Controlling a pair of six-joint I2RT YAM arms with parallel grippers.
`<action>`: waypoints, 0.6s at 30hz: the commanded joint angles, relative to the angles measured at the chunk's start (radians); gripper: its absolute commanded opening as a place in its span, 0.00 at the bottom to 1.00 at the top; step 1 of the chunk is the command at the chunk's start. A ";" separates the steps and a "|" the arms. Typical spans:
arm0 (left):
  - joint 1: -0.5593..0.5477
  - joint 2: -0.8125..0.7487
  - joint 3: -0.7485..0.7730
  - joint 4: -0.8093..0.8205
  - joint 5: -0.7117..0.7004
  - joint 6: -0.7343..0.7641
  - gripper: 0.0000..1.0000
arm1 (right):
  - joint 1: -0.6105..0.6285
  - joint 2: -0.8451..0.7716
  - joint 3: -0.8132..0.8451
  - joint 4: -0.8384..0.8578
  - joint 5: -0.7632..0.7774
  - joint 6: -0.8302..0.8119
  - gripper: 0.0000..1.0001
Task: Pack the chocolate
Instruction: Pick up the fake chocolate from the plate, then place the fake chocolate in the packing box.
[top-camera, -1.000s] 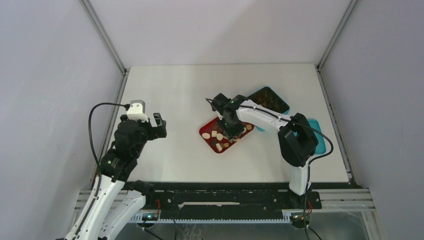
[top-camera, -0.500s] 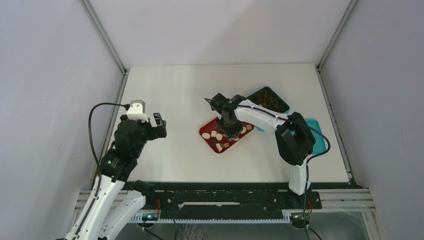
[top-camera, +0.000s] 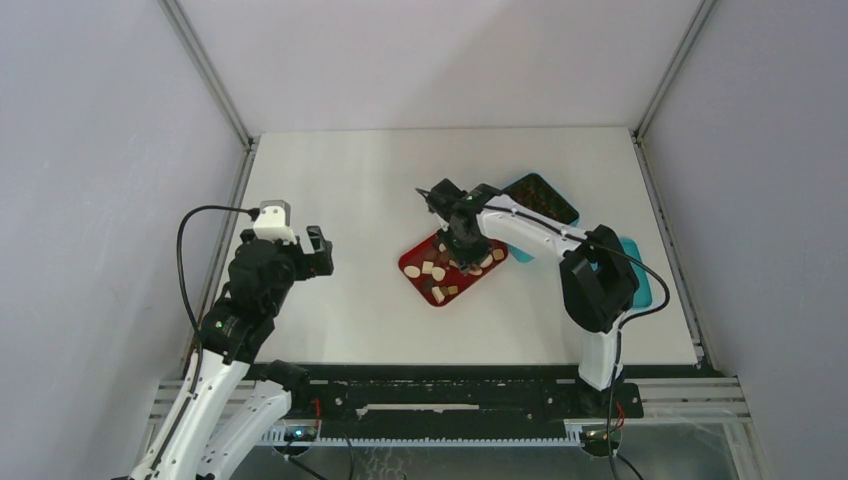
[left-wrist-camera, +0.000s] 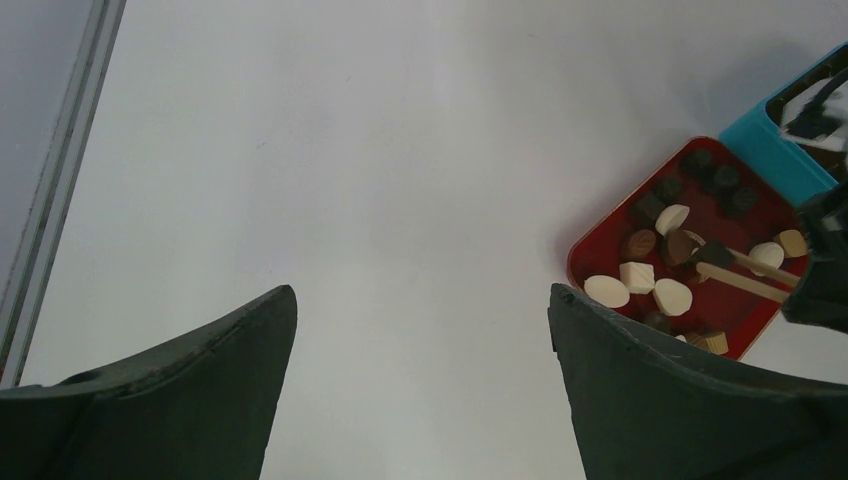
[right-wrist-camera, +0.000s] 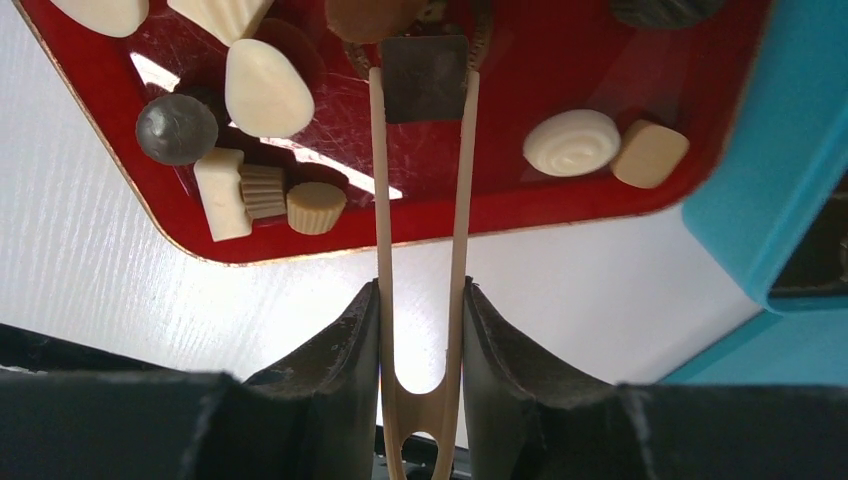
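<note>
My right gripper (right-wrist-camera: 422, 292) is shut on the tan wooden tongs (right-wrist-camera: 421, 200). The tong tips pinch a dark square chocolate (right-wrist-camera: 426, 80) over the red tray (right-wrist-camera: 520, 200). Several cream, tan and dark chocolate pieces lie in the tray, such as a cream oval (right-wrist-camera: 264, 88) and a white round one (right-wrist-camera: 571, 142). In the top view the right gripper (top-camera: 462, 243) is above the red tray (top-camera: 418, 282). The teal box (top-camera: 540, 198) with its dark grid insert stands behind it. My left gripper (left-wrist-camera: 420, 300) is open and empty, far left of the tray (left-wrist-camera: 590, 250).
A teal lid (top-camera: 640, 272) lies at the right of the table, behind the right arm. The teal box wall (right-wrist-camera: 800, 170) stands right beside the tray's right edge. White table (top-camera: 350, 190) lies to the left and back. Frame posts line both sides.
My right gripper has shifted slightly back over the tray with the tongs. The left arm has not moved.
</note>
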 joint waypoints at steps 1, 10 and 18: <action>0.008 -0.006 -0.012 0.044 0.015 0.012 1.00 | -0.037 -0.126 -0.003 -0.017 0.027 -0.007 0.05; 0.008 -0.005 -0.012 0.045 0.021 0.012 1.00 | -0.155 -0.234 -0.059 -0.026 0.091 -0.008 0.04; 0.007 -0.003 -0.012 0.045 0.021 0.013 1.00 | -0.299 -0.243 -0.074 -0.017 0.169 0.010 0.05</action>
